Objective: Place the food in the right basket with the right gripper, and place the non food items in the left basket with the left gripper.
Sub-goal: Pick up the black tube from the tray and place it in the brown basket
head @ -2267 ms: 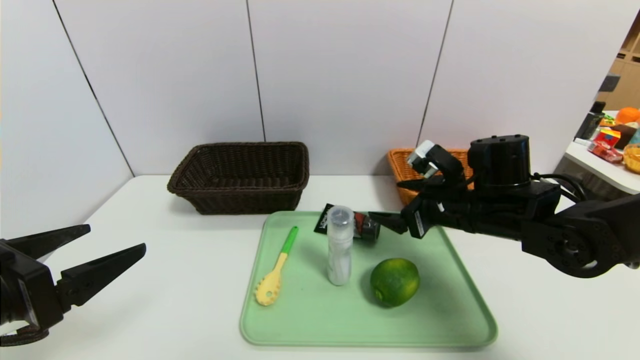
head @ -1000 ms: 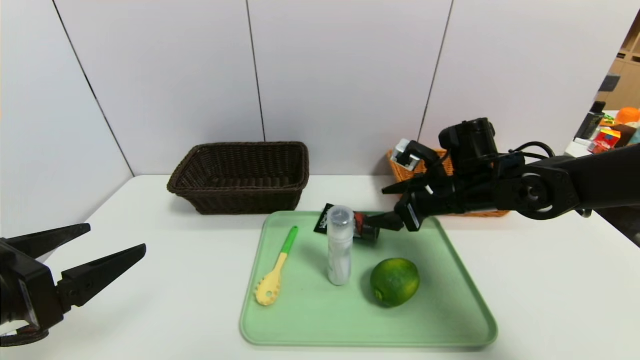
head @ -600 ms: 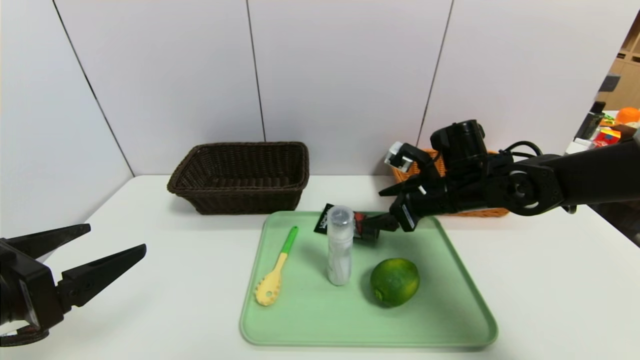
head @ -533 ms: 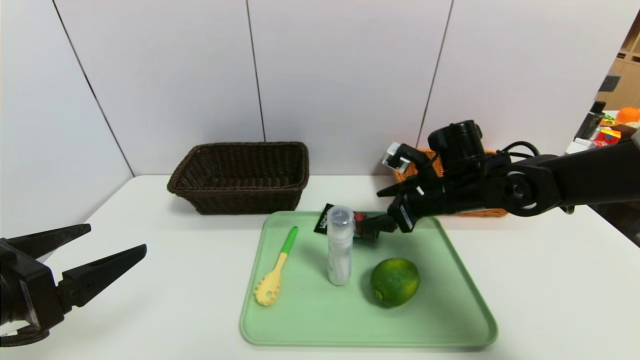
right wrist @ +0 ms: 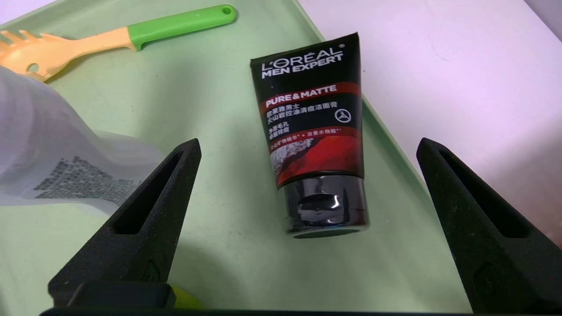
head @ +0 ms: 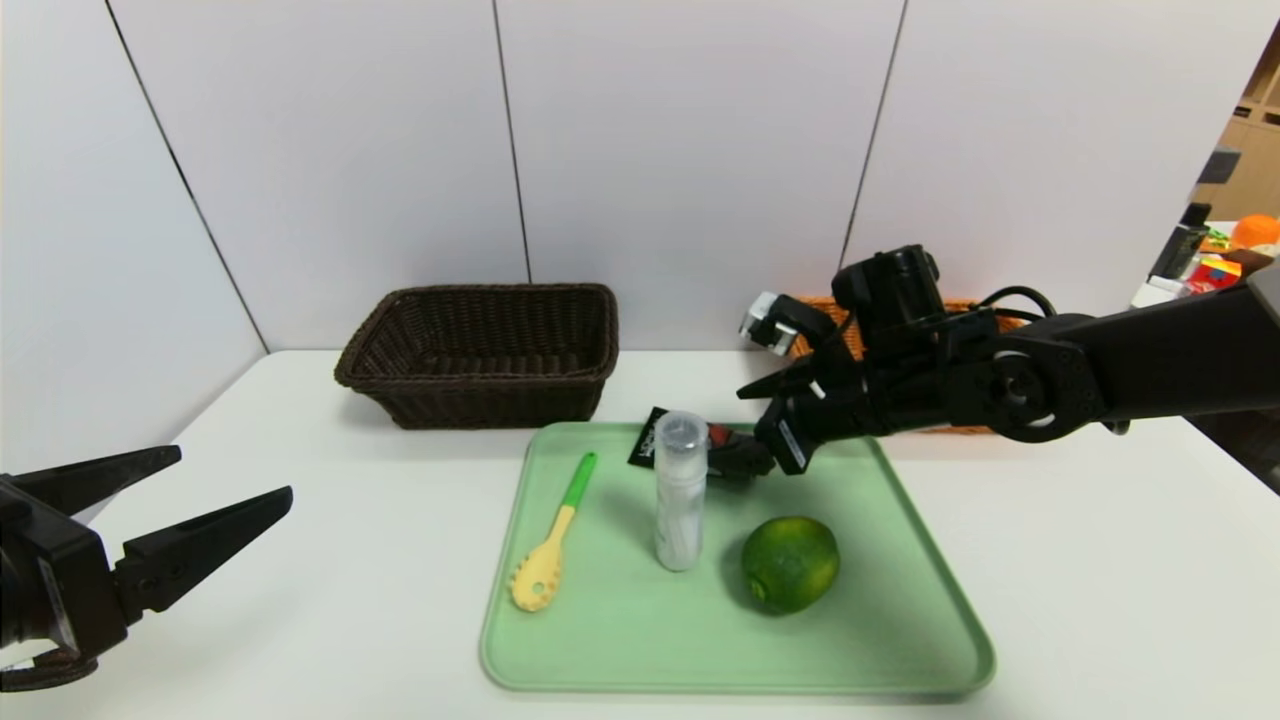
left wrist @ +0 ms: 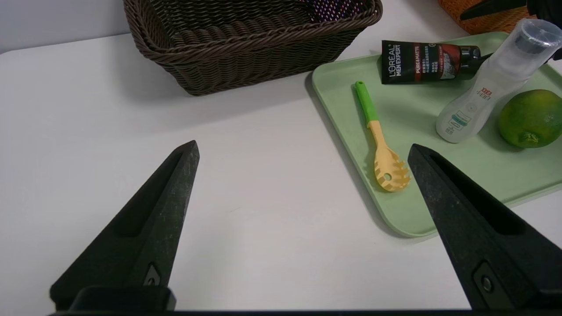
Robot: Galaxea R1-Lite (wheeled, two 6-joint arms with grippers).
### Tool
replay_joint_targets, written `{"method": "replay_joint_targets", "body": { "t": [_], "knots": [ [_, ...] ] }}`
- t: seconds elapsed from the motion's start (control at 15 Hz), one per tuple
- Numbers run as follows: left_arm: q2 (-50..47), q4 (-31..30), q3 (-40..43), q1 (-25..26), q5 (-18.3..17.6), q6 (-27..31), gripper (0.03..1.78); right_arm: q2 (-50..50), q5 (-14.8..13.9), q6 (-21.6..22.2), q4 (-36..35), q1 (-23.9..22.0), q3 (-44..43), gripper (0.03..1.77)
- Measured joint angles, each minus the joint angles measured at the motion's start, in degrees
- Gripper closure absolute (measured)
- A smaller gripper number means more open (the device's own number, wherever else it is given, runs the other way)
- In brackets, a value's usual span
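Observation:
On the green tray (head: 900, 640) lie a lime (head: 790, 563), an upright white bottle (head: 680, 495), a black and red tube (head: 648, 437) on its side, and a yellow pasta spoon (head: 550, 550) with a green handle. My right gripper (head: 745, 430) is open and low over the tray's far side. In the right wrist view its jaws (right wrist: 307, 145) straddle the tube (right wrist: 311, 127) at the cap end without touching it. My left gripper (head: 230, 475) hangs open over the table's left side, holding nothing. The dark brown basket (head: 480, 350) stands back left. The orange basket (head: 820, 325) sits behind my right arm.
The bottle (right wrist: 52, 153) stands close beside one right finger. The spoon (left wrist: 380, 145) lies near the tray's left edge. White wall panels close off the back. A side table with assorted items (head: 1220, 270) stands far right.
My right gripper has moved left and down, from in front of the orange basket to around the tube's cap end. Its jaws stayed open. The left arm has not moved.

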Motion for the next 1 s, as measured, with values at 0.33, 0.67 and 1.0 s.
{"method": "replay_joint_targets", "body": {
  "t": [0.33,0.67,1.0],
  "knots": [
    [0.02,0.06,0.07,-0.05,-0.05,0.95,0.12,0.02,-1.28,-0.24,0.0,0.2,0.09,0.1],
    [0.72,0.09,-0.22,-0.07,-0.11,1.69,0.12,0.16,-2.13,-0.83,0.06,0.39,0.15,0.1],
    [1.29,0.06,-0.37,-0.07,-0.11,1.66,0.12,0.57,-3.78,-1.55,0.17,0.13,0.72,0.1]
  ]
}}
